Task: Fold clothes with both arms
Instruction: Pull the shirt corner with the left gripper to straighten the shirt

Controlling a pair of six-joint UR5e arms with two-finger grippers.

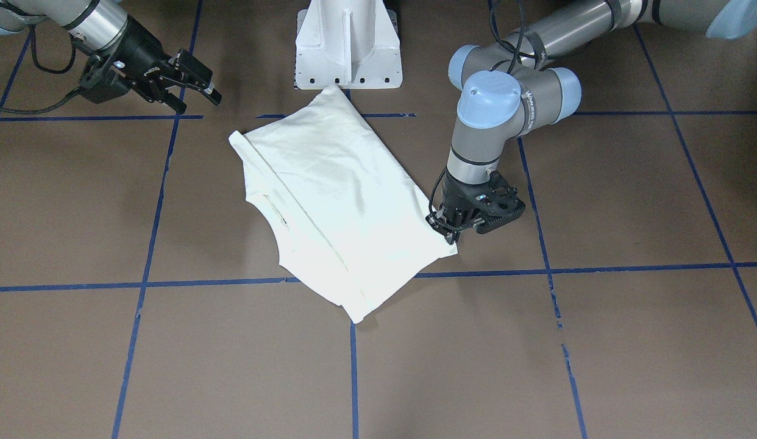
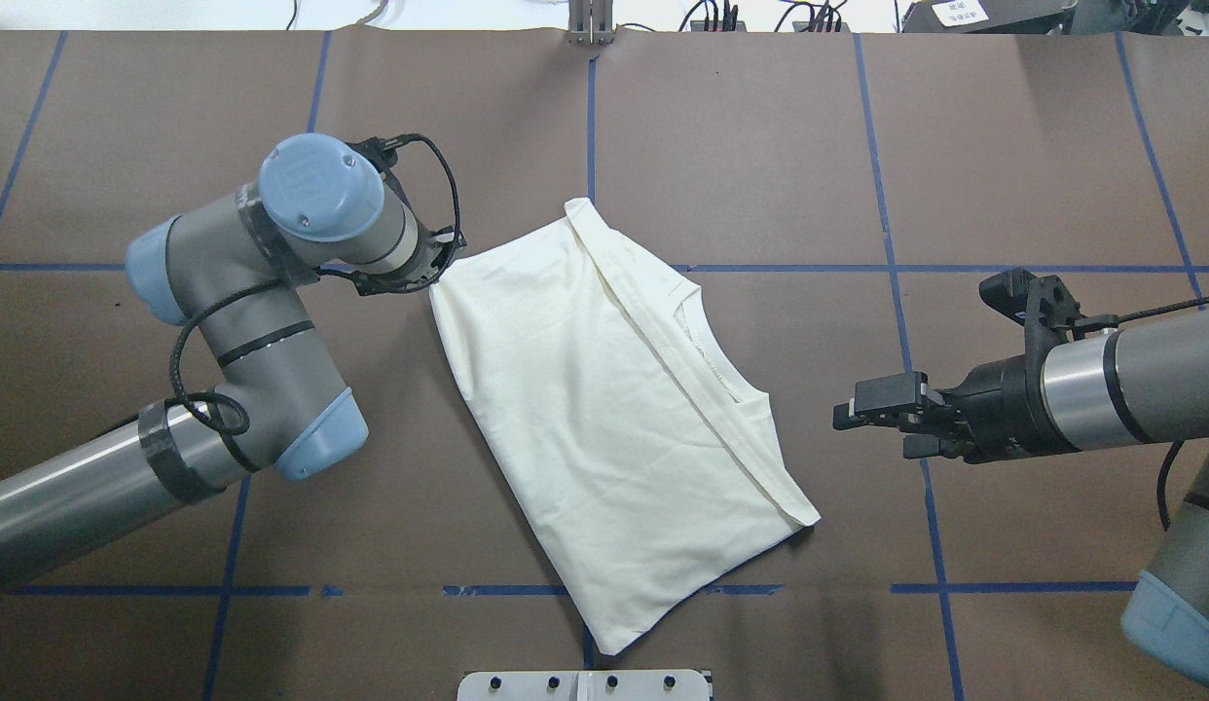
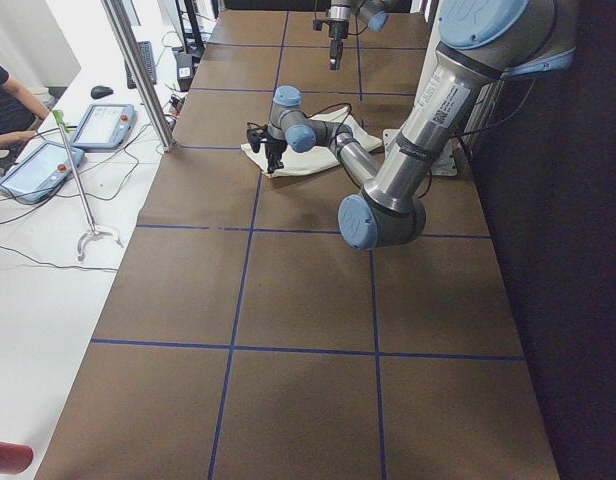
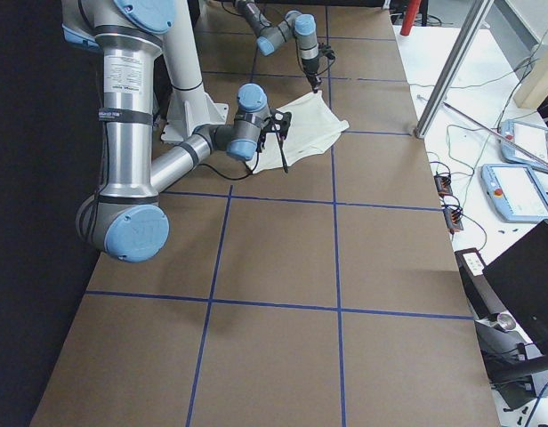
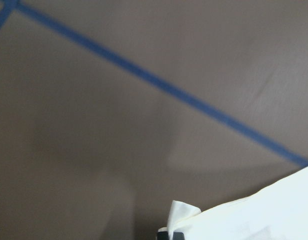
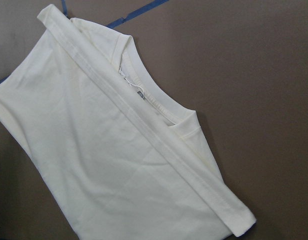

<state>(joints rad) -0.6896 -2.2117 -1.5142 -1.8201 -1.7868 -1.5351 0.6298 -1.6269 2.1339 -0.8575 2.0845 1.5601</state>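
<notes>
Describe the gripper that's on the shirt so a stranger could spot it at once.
On the brown table gridded with blue tape lies a folded cream shirt. The left gripper points straight down at one corner, pinching the cloth; the right gripper hangs open, clear of the shirt.

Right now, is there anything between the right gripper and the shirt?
Nothing visible. Between the open right gripper and the collar side of the cream-white shirt lies only bare brown table with blue tape lines. The left gripper is at a corner on the shirt's other side.
</notes>
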